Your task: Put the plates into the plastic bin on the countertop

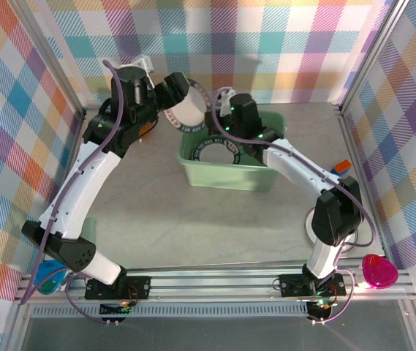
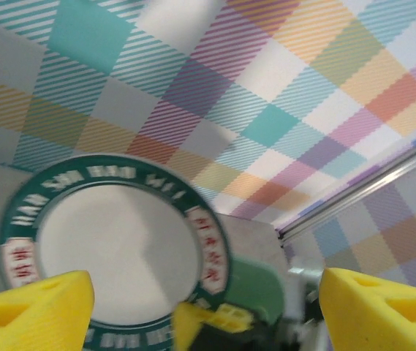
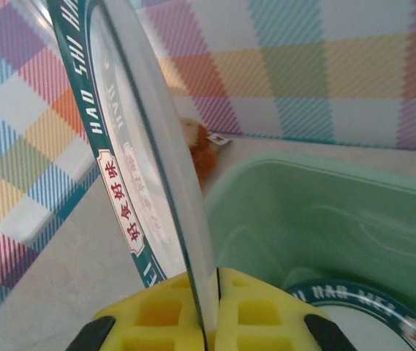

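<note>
A white plate with a teal lettered rim stands on edge above the back left corner of the mint-green plastic bin. My right gripper is shut on that plate's rim, the yellow pads pressed to both faces. My left gripper hangs just behind the same plate, with its yellow fingers spread wide and off it. Another teal-rimmed plate lies flat on the bin floor. The bin stands on the grey countertop.
A further plate lies on the countertop at the right, partly under my right arm. A brown-orange toy sits left of the bin by the plaid back wall. A pink object and a blue one rest by the front rail.
</note>
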